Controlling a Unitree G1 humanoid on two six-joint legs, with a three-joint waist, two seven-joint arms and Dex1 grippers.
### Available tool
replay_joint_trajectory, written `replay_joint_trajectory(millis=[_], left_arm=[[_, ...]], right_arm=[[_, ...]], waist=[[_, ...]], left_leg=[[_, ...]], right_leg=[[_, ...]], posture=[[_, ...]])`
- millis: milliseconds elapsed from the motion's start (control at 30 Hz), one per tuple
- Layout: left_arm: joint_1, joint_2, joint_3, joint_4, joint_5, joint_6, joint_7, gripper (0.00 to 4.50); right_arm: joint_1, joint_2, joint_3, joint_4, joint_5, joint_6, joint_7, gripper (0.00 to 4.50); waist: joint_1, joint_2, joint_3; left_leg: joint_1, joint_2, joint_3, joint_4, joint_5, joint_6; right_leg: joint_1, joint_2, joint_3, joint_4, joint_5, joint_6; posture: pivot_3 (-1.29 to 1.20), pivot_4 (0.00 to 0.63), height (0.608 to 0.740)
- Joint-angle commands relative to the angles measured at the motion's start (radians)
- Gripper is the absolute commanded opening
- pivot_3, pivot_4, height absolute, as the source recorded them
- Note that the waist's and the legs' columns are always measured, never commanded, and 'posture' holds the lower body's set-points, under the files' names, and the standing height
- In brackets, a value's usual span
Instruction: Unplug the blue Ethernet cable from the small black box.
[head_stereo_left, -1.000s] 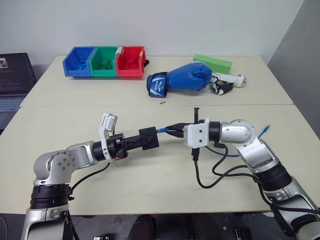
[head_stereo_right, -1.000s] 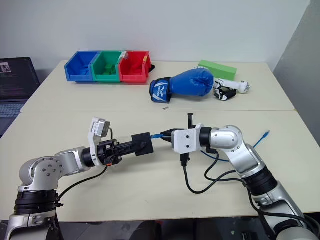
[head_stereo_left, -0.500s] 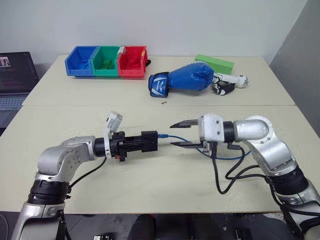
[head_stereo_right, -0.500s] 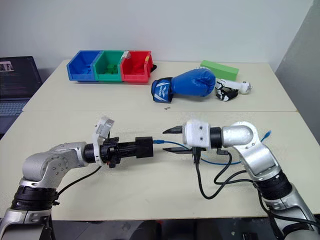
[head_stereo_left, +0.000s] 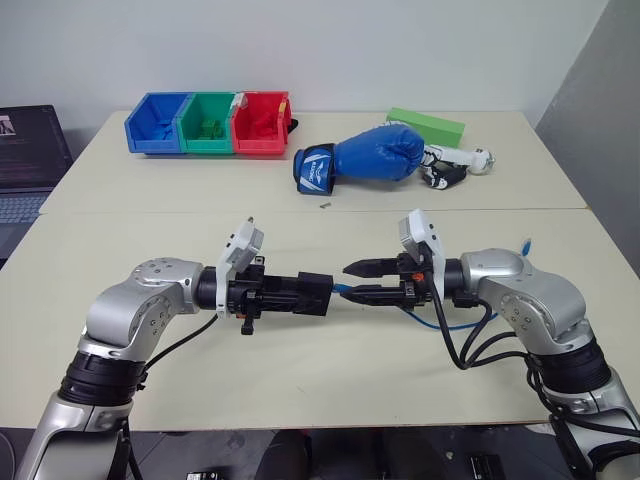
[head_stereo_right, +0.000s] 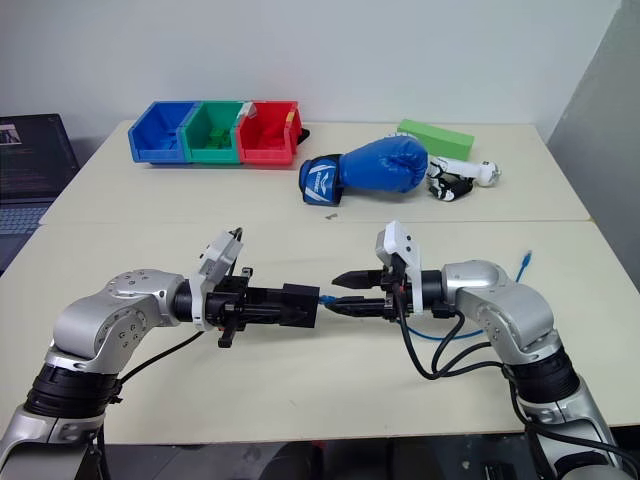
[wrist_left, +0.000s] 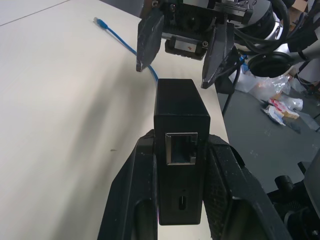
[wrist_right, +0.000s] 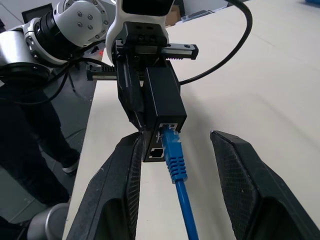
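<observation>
Left gripper (head_stereo_left: 300, 294) jaws clenched on the small black box (head_stereo_left: 312, 294); blue Ethernet cable (wrist_right: 176, 162) still plugged in; right gripper (head_stereo_left: 362, 282) jaws released, straddling the plug above the worktop (head_stereo_left: 330, 390).

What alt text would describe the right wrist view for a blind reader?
The blue Ethernet cable is plugged into the small black box, held by the left gripper. The right gripper's open fingers flank the plug.

Blue cable (wrist_right: 176, 162) — matte-black box (wrist_right: 164, 102); blue, green, red bins (head_stereo_left: 209, 124).
</observation>
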Motion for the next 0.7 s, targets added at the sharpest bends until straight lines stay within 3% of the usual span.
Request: replay_joint_trajectory(millis=[33, 400, 700], left_arm=[[0.003, 0.011, 0.011, -0.038, -0.003, -0.014, -0.012, 0.8], [0.022, 0.003, 0.027, -0.05, -0.021, -0.002, 0.003, 0.8], [0.034, -0.009, 0.066, -0.013, -0.062, 0.033, 0.019, 0.8]], right_arm=[[-0.013, 0.004, -0.005, -0.019, 0.027, 0.01, 0.018, 2.26], [-0.016, 0.043, 0.017, 0.009, -0.002, 0.005, -0.014, 2.26], [-0.012, 0.056, -0.026, 0.006, 0.082, 0.085, 0.0, 2.26]], waist=[[0.0, 0.0, 0.0], [0.0, 0.0, 0.0], [0.0, 0.0, 0.0]], left_leg=[[0.0, 0.0, 0.0, 0.0, 0.0, 0.0], [0.0, 0.0, 0.0, 0.0, 0.0, 0.0], [0.0, 0.0, 0.0, 0.0, 0.0, 0.0]], right_leg=[[0.0, 0.0, 0.0, 0.0, 0.0, 0.0], [0.0, 0.0, 0.0, 0.0, 0.0, 0.0], [0.0, 0.0, 0.0, 0.0, 0.0, 0.0]], posture=[[0.0, 0.15, 0.74], [0.0, 0.15, 0.74], [0.0, 0.15, 0.74]])
